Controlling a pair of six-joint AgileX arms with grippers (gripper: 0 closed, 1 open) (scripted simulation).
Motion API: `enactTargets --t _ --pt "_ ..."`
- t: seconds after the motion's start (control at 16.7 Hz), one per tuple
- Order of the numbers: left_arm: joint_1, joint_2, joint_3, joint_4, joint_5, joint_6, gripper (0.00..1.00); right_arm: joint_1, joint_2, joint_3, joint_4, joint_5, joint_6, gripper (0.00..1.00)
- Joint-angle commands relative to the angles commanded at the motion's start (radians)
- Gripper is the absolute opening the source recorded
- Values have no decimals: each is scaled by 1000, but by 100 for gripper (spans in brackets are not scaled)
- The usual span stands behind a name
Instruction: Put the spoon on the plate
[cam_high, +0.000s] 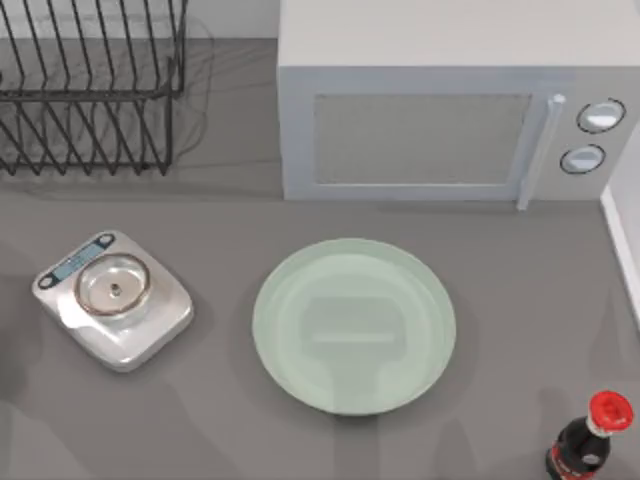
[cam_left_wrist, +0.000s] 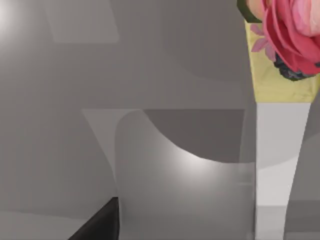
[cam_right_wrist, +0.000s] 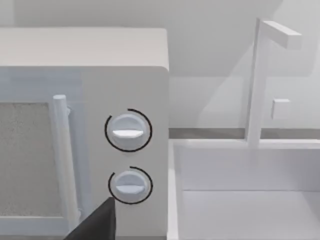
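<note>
The pale green glossy plate (cam_high: 354, 325) lies flat in the middle of the grey table, in front of the microwave, with nothing on it. The spoon is out of view. A dark part of my left gripper (cam_left_wrist: 100, 225) juts in at the edge of the left wrist view, over bare grey surface. A dark part of my right gripper (cam_right_wrist: 95, 222) juts in at the edge of the right wrist view, facing the microwave's two knobs (cam_right_wrist: 128, 131).
A silver kitchen scale (cam_high: 113, 297) sits left of the plate. A white microwave (cam_high: 440, 120) stands at the back and a black wire dish rack (cam_high: 90, 85) at the back left. A cola bottle (cam_high: 590, 440) stands front right. A white sink (cam_right_wrist: 250, 200) adjoins the microwave.
</note>
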Motion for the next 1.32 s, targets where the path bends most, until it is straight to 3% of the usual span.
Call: enactTargets --t 0.3,0.36,0.78,1.08,1.32 --pt "0 0 0 0 0 0 2 0 0 0 0 0 0 100" --pt "0 0 0 0 0 0 0 0 0 0 0 0 0 100" --pt "0 0 0 0 0 0 0 0 0 0 0 0 0 100" --pt "1 -82 74 -126 19 -2 0 0 0 0 0 0 0 100" --pt "-1 -147 188 -328 19 -3 0 0 0 0 0 0 0 100"
